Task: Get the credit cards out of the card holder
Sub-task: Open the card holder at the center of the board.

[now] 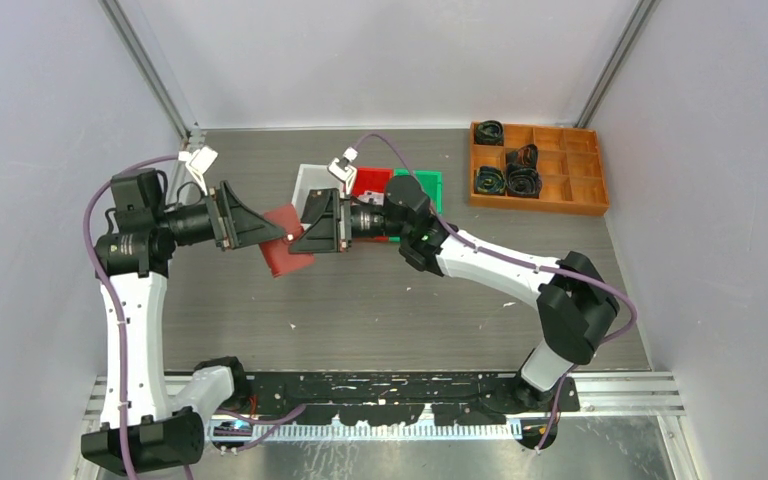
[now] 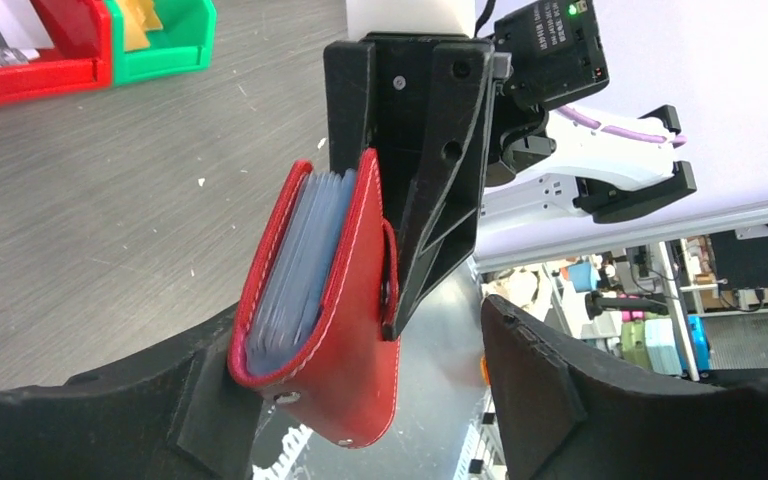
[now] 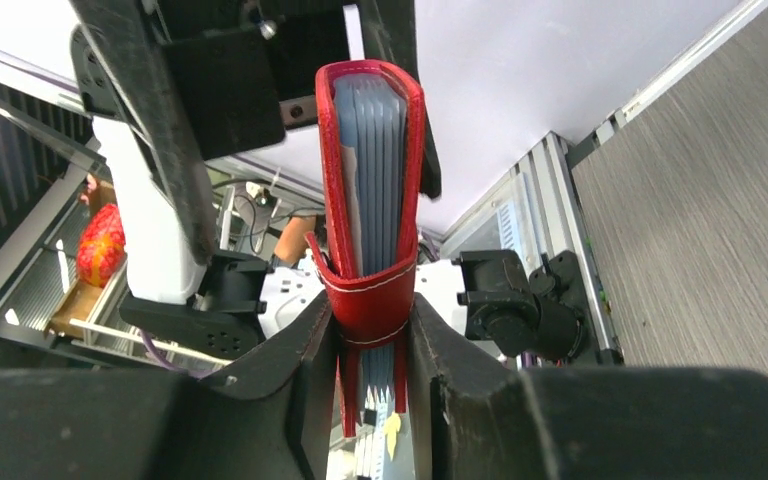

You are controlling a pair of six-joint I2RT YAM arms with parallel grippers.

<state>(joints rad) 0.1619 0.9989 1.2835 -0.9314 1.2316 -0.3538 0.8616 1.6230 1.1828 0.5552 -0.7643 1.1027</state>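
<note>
the right claw (image 3: 372,335) is clenching on the card holder (image 1: 282,250) and is holding it in the air above the surface (image 1: 410,310), in front of the coloured bins (image 1: 425,176), between the two arms. its two fingers (image 3: 295,370) are pressing the red covers from both sides at one end, where a stitched tab (image 3: 370,292) is wrapping around. the left claw (image 2: 360,345) is facing it from the other side and is standing released: one finger is sitting just beside the folded end of the holder, maybe touching it, i cannot tell, and the other finger is standing apart from it with a clear gap. so the holder is lying straight ahead of the left claw, between its spread fingers, and the right arm is the one carrying it. it is showing only its thin edge to the right wrist camera and is reaching from the right claw toward the left one, with the rounded fold pointing to the left claw. from above, its longer side seems to be running from the far side to the near side, leaning a little, so across the line between the claws. the holder is being held closed, with the pale sleeves (image 2: 295,270) packed between the covers; i am not seeing any of the credit cards clearly in them. i am thinking the coming move belongs to the free left claw, which is needing to come at the sleeves from their open side, and which side that is i cannot tell.
</note>
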